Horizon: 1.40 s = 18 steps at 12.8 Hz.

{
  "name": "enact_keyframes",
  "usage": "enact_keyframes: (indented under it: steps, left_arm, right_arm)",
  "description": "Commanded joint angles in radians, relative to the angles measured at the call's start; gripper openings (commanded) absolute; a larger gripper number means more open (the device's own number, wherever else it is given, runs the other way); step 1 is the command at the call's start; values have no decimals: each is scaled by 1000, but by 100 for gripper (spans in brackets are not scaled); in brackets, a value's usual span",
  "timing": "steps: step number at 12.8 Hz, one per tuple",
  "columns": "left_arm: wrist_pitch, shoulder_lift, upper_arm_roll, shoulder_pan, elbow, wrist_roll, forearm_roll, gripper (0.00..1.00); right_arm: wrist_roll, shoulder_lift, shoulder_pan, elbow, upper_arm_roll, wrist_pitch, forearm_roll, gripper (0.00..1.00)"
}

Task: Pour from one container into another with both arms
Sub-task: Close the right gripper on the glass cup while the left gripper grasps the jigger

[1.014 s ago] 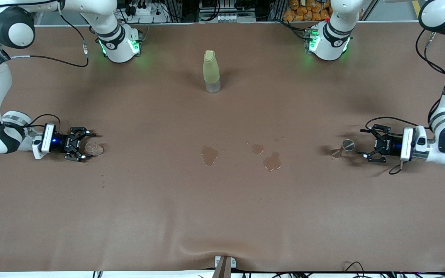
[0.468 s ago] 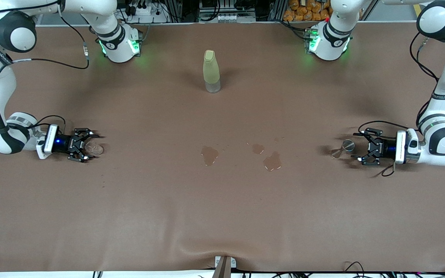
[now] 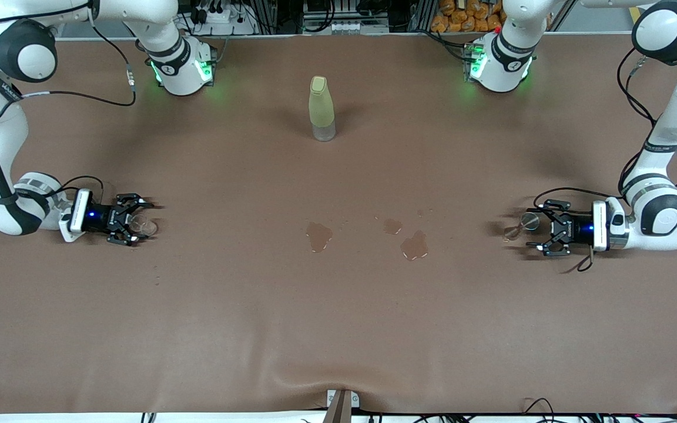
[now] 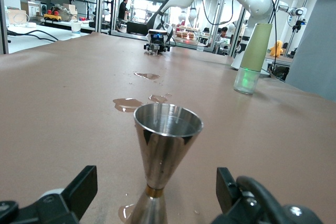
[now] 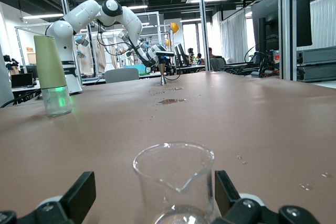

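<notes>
Brown paper-covered table [image 3: 338, 329] fills the scene, and standing upright near the robots' bases is our landmark, a tall pale-green bottle with a clear base [image 3: 321, 109]. Nearer the front camera than that bottle lie three small wet patches of spilled liquid [image 3: 319, 235].

Off toward the right arm's end from the bottle, and nearer the front camera, the right gripper [image 3: 138, 219] sits low at the table, fingers [image 5: 77, 195] spread wide on either side of a small clear glass beaker with a pouring lip [image 5: 174, 178]. Nothing gripped; there is a visible gap on one side only.

Toward the left arm's end from the bottle, also nearer the camera, the left gripper [image 3: 539, 230] is low too, fingers [image 4: 80, 186] parted around a polished steel double-cone jigger [image 4: 164, 156], which stands upright on its lower cone. No contact there.

Handling, by my reckoning: both vessels look light and rigid, but slick. The glass is breakable, so a moderate squeeze on its straight wall, below the lip, seems right. The jigger is top-heavy on a narrow foot and easily tipped; its waist, at the brass-coloured band, looks the surest hold.
</notes>
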<state>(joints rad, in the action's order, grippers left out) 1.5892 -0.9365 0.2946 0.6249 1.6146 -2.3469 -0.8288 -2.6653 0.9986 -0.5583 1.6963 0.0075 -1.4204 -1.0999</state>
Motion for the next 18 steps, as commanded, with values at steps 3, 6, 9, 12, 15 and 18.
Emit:
enact_keyframes:
  steps: [3,6,9,12,15,18]
  left_arm:
    - [29,5,1,1,22,-34,-26,96]
    - [47,4,1,1,33,-34,-30,78]
    - [57,5,1,-7,47,-43,-44,70]
    - [57,10,1,-7,48,-48,-44,61]
    - [63,12,1,-7,50,-49,-41,53]
    - [64,12,1,-8,50,-52,-39,46]
  right_arm:
    - [-22,22,-3,-23,9,12,-20,74]
    - [-7,22,-2,-38,9,14,-20,50]
    - [34,15,-2,-43,12,27,-20,31]
    - [53,6,5,-43,12,37,-20,21]
    - [79,-6,11,-43,22,37,-20,18]
    - [77,-5,12,-43,23,38,-20,16]
